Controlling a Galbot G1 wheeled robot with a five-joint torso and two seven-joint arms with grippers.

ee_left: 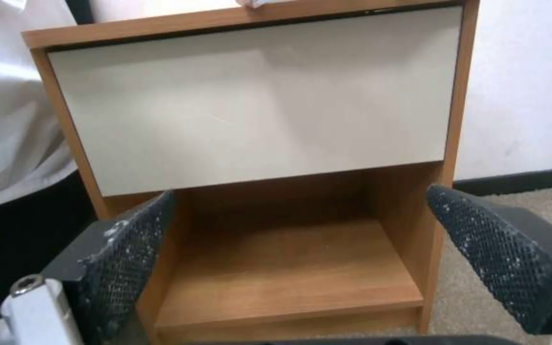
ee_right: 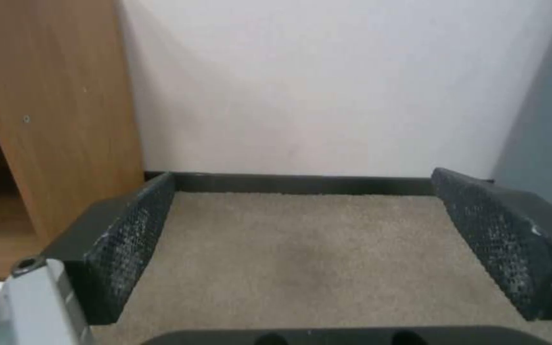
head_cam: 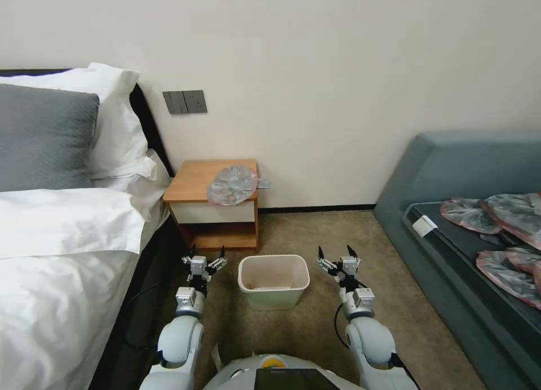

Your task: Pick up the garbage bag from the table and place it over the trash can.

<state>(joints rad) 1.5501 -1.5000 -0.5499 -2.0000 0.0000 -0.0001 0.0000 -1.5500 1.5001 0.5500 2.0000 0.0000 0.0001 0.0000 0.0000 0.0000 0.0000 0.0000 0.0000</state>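
The crinkly translucent grey plastic garbage bag [head_cam: 232, 184] sat at twelve o'clock on the orange-brown wooden counter [head_cam: 194, 182]; both tools, left [head_cam: 204, 259] and right [head_cam: 338, 256], gaped wide, empty — best pinch its rim.

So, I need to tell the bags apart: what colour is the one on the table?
The bag is translucent grey with a pinkish-red rim, clearest in the head view.

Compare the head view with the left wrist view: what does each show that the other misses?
Head view alone: the cream plastic trash can on the carpet between the two open grippers, left gripper and right gripper; the wrinkly translucent grey garbage bag lying on the nightstand top; the flatter grey-and-red bags on the blue sofa.

Left wrist view alone: the nightstand's lower shelf close up, bare.

Both: the orange-brown wooden nightstand with its white drawer front.
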